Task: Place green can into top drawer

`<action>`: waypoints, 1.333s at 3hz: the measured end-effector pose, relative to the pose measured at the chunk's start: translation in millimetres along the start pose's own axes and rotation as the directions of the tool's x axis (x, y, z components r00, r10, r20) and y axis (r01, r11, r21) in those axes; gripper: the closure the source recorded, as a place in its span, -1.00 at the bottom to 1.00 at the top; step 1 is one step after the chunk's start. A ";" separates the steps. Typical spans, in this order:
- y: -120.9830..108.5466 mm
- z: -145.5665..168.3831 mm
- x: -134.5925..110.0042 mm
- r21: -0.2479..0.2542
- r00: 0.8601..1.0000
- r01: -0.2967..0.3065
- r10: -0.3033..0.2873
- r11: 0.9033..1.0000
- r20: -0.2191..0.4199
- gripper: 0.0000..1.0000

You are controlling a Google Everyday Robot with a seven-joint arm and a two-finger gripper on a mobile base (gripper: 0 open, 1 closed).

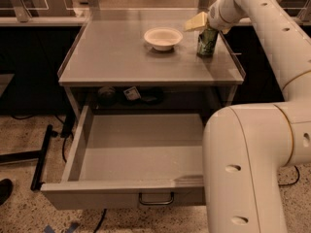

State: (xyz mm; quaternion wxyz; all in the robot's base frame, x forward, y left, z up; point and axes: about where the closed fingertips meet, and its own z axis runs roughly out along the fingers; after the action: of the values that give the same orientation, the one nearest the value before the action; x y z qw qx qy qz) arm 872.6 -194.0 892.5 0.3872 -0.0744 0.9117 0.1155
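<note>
Little is done so far: the green can (206, 42) stands upright on the tabletop (121, 57) beside the white bowl (163, 37), the gripper (209, 26) at its top, not yet holding it, while the top drawer (141, 149) stands pulled out below, can not yet inside.

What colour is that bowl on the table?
White, in the camera view. The round bowl sits near the gripper at the green drink can.
</note>
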 end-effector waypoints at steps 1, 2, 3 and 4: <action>-3.6 0.9 -2.3 -0.015 1.000 -0.002 0.002 1.000 0.017 -0.19; -8.0 -7.0 -12.9 -0.032 0.998 0.007 -0.005 0.999 0.068 0.28; -11.2 -25.1 -24.6 -0.041 0.992 0.027 -0.021 0.999 0.122 0.72; -12.3 -53.9 -27.4 -0.048 0.987 0.050 -0.042 0.998 0.153 1.00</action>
State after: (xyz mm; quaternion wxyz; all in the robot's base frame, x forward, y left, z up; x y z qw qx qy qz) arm 857.0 -219.0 946.7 0.4559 -0.0966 0.8743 0.1356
